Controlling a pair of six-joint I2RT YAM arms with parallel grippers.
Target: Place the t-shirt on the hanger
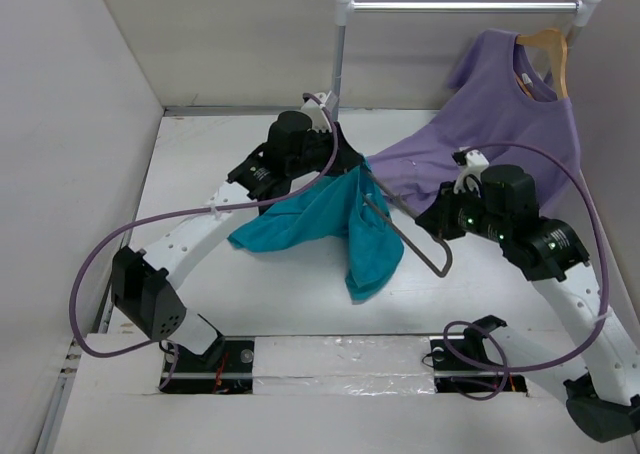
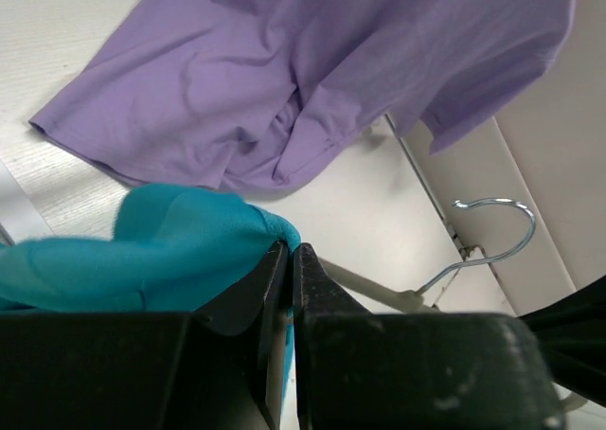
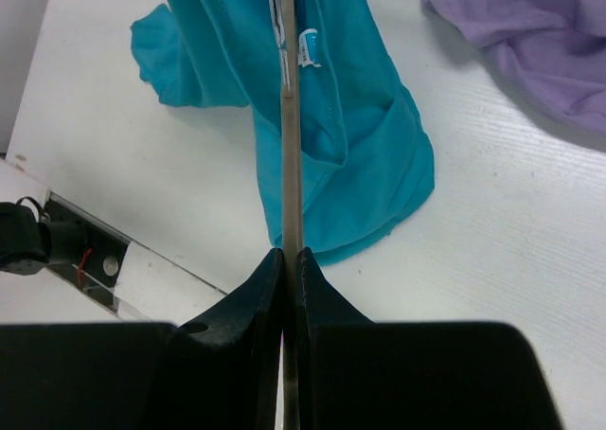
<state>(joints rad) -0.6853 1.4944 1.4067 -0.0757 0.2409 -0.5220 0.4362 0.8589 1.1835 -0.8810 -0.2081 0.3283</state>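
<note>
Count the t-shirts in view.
2. The teal t-shirt sits mid-table, pinched by the left tool; the purple t-shirt hangs from the rack at back right, its hem on the table.

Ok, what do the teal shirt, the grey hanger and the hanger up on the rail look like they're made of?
The teal t-shirt looks like soft matte knit cloth: it drapes and folds. The grey hanger seems a thin metal rod with a dull finish, possibly coated; its hook shines like bare wire. The rail hanger looks like pale wood, judging by its tan colour.
</note>
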